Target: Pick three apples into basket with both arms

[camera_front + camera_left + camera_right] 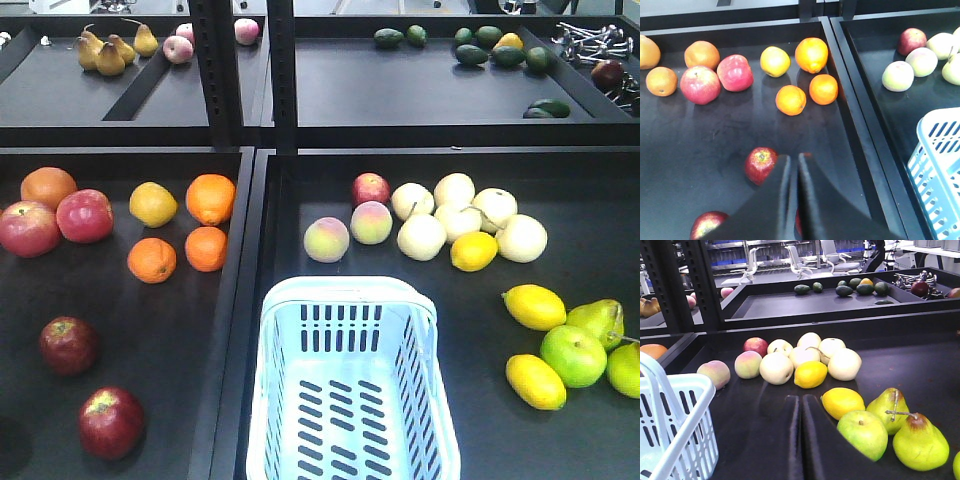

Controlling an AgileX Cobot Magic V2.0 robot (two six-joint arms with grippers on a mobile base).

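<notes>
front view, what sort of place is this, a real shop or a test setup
Probably a mock grocery produce section inside a lab or office. Black shelf trays hold sorted fruit, a pale blue slotted plastic shopping basket sits in one, and white office chairs stand behind.

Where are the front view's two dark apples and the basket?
far dark apple (68,345), front view, centre of its skin.
near dark apple (111,422), front view, centre of its skin.
basket (345,287), front view, far rim.

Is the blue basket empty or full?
Empty. The pale blue slotted plastic basket shows only its bare slotted bottom, no fruit inside.
</notes>
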